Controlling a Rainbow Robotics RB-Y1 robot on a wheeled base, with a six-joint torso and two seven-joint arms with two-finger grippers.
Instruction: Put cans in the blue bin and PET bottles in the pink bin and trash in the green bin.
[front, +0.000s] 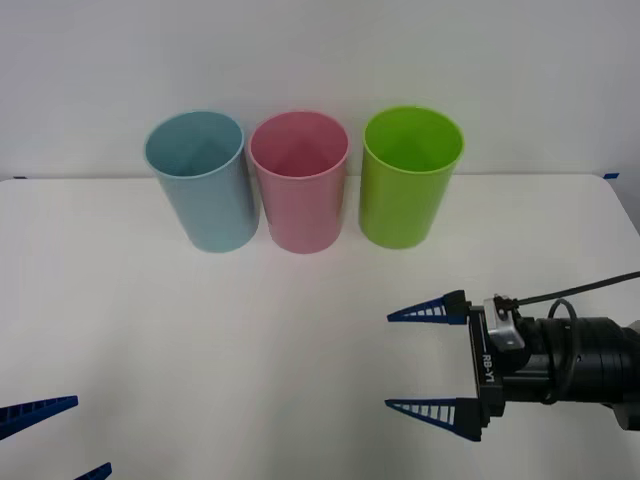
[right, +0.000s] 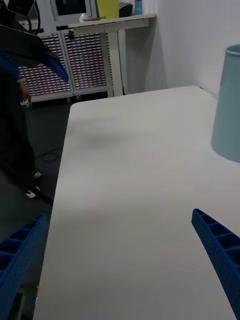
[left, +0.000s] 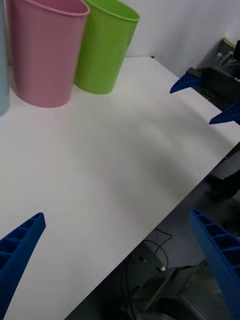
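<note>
We note the left gripper (front: 55, 440) nearest, fingers apart over the white surface (front: 250, 350), the right gripper (front: 425, 360) likewise spread, then the blue bin (front: 200, 180), pink bin (front: 300, 180) and green bin (front: 408, 178) upright in a far row.

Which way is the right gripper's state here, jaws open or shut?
Open. In the front view the right gripper has its two blue jaws spread wide apart over the bare table, with nothing between them.

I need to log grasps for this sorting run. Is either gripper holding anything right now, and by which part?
Nothing is held. The right gripper is open over bare table in front of the green bin; the left gripper is open at the table's near left edge.
</note>
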